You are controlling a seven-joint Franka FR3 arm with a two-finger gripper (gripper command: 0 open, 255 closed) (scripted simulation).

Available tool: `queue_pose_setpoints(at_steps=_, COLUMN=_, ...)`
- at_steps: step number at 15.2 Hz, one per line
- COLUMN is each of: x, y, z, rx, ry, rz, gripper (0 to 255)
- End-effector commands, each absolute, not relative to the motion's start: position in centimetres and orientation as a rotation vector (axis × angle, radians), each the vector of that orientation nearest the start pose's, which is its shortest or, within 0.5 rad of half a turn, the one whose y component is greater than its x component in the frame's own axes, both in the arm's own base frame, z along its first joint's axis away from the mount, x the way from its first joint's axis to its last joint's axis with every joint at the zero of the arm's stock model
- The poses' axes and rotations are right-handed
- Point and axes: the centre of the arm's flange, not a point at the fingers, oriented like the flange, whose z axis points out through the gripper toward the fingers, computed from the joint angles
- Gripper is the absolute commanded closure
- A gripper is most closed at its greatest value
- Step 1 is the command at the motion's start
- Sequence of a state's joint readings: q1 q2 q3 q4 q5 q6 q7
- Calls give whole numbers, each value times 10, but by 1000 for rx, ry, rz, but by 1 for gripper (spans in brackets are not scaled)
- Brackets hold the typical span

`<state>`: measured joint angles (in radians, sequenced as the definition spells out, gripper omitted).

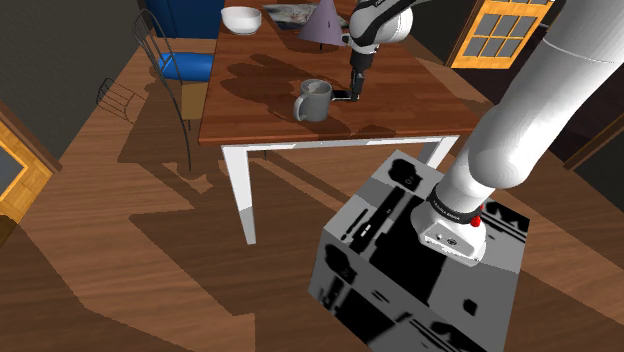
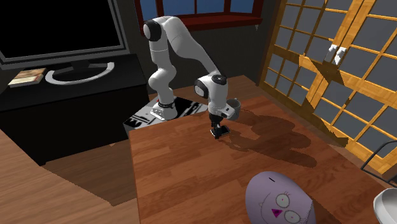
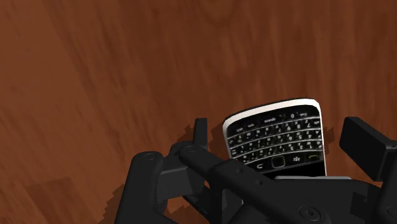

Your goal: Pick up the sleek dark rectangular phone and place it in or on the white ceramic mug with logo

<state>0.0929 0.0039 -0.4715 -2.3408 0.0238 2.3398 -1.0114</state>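
A white arm reaches over a brown wooden tabletop (image 1: 260, 110). Its black tool (image 3: 282, 132) points down at a dark phone (image 3: 275, 141).

The wrist view shows the phone lying flat on the wood. It has a pale rim and rows of small keys with white lettering. It sits between the two black fingers (image 3: 366, 143), one along each long edge. Bare wood shows on both sides, so the tool is released and touches nothing.

In the shoulder view the tool hangs low over the near half of the tabletop. The pale grey mug (image 1: 313, 100) stands upright just beside it at 9 o'clock, handle toward 9 o'clock too. In the second exterior view the mug is partly hidden behind the wrist, at about 1 o'clock from the tool.

The step in hand looks like the grasp: the fingers bracket the phone, but no grip is made and the phone is not yet lifted.

The next move probably calls for clenching squarely on the long edges. The phone would then go straight up, a short way toward 9 o'clock in the shoulder view, and down into the mug's open mouth. The mug is so near that a low carry could knock it.
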Motion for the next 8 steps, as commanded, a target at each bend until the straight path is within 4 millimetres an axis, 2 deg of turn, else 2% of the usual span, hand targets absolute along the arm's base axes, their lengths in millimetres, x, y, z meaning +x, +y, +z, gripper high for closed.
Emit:
queue_pose_setpoints(at_steps=1, x=468, y=-186, z=332, rx=-2980, ry=-948, rz=-10, gripper=0)
queue_pose_setpoints(at_steps=2, x=468, y=-186, z=332, rx=-2980, ry=-948, rz=-10, gripper=255)
queue_pose_setpoints(at_steps=8, x=468, y=-186, z=332, rx=-2980, ry=-948, rz=-10, gripper=255)
